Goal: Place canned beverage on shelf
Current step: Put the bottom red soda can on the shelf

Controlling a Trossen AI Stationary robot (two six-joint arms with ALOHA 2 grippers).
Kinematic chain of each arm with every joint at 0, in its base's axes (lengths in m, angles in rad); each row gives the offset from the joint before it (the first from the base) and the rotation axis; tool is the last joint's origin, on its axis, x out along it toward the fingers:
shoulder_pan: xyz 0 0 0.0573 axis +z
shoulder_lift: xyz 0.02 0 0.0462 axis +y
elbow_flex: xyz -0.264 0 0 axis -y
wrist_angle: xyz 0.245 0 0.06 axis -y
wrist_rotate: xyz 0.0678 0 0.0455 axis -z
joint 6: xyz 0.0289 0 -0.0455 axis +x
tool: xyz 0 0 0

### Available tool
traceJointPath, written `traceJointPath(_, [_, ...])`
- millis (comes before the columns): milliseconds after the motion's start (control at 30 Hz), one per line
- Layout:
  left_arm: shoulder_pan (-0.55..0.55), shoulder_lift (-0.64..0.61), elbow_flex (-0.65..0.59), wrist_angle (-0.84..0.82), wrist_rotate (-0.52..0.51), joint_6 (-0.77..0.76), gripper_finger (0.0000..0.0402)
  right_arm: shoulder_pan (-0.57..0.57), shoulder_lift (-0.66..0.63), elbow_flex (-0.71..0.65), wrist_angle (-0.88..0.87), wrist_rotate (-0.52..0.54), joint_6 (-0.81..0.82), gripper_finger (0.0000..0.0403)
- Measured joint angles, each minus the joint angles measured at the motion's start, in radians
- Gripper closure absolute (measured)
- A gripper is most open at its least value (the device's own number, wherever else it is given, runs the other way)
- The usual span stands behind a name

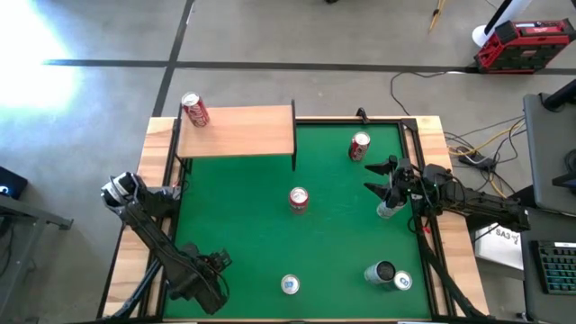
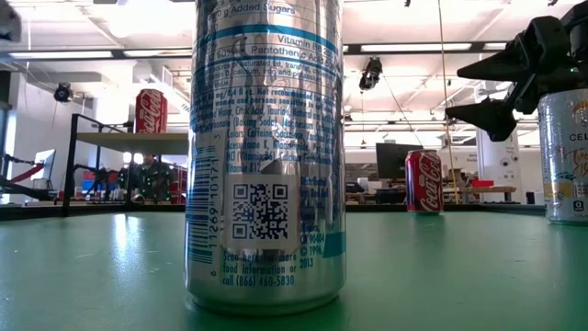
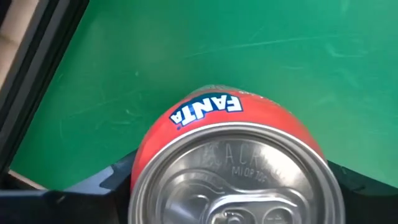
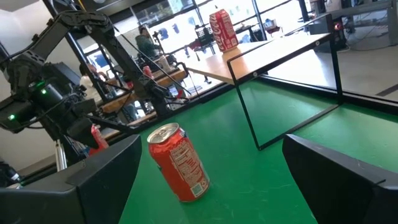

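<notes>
Left gripper [image 1: 212, 266] at front-left of green mat [image 1: 234, 225], fingers flanking red-orange Fanta aluminium can [image 3: 227, 162]; cannot tell whether clamped or loose. Best: lift straight up before travelling. Silver-blue can [image 1: 289, 284] close by; red cola can [image 1: 298, 199] mid-mat, near route. Right gripper [image 1: 389, 184], jaws wide, above silver can [image 1: 387, 211]. Far-left light-wood shelf on black legs [image 1: 238, 135] holds one red can [image 1: 194, 110].

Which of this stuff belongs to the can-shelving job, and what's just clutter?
Job: shelf; red can on it; Fanta can at left gripper; silver can below open right gripper.
Lying about: red toolbox; floor cables; keyboard.
</notes>
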Motion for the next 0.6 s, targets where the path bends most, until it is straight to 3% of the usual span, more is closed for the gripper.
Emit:
traceJointPath(200, [0.069,-0.047,0.094,-0.212,-0.057,0.219,0.012,0.0,0.0,0.0,0.0,0.0,0.0,0.0021])
traceJointPath(300, [0.118,-0.062,0.178,-0.349,-0.151,0.404,0.012,0.0,0.0,0.0,0.0,0.0,0.0,0.0021])
traceJointPath(467, [0.218,-0.164,0.183,-0.337,-0.346,0.708,0.012,0.0,0.0,0.0,0.0,0.0,0.0,0.0021])
traceJointPath(600, [0.357,-0.244,0.172,-0.329,-0.376,0.923,0.012,0.0,0.0,0.0,0.0,0.0,0.0,0.0021])
